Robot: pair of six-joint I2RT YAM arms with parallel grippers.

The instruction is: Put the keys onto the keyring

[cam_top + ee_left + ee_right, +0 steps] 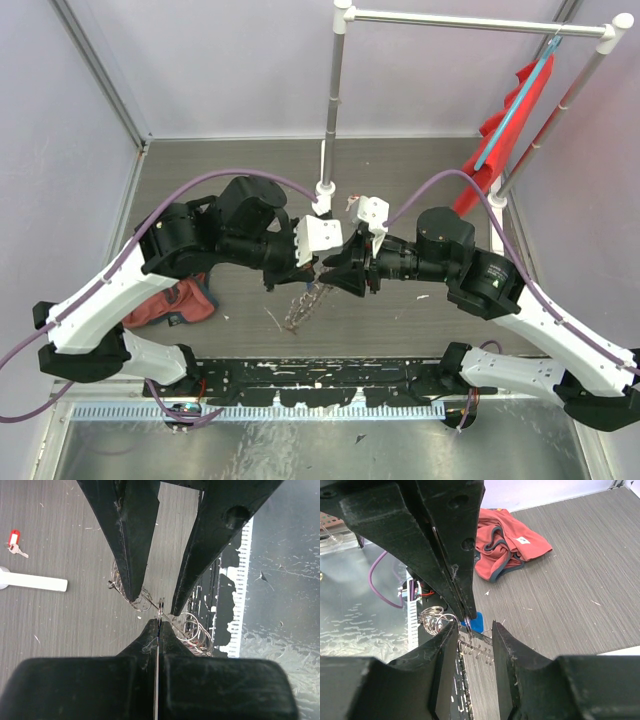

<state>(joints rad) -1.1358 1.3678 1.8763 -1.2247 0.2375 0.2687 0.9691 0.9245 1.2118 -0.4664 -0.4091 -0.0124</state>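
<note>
My left gripper (159, 621) is shut on a thin wire ring of the keyring (192, 628). The keyring's silvery coiled loops dangle below the two grippers over the table (299, 306). Facing it, my right gripper (472, 630) is open, one finger on each side of the coiled wire (477, 650) and of the left gripper's tips. The near finger touches the loops (434, 617). A key with a blue tag (479, 624) shows just behind the left tips; what it hangs on is hidden. A red-tagged key (14, 540) lies alone on the table.
A red cloth (175, 300) lies on the table under the left arm. A silvery rack post (330, 120) stands just behind the grippers, and its foot (35, 581) is beside the red key. Red fabric on a blue hanger (510, 115) hangs at the back right.
</note>
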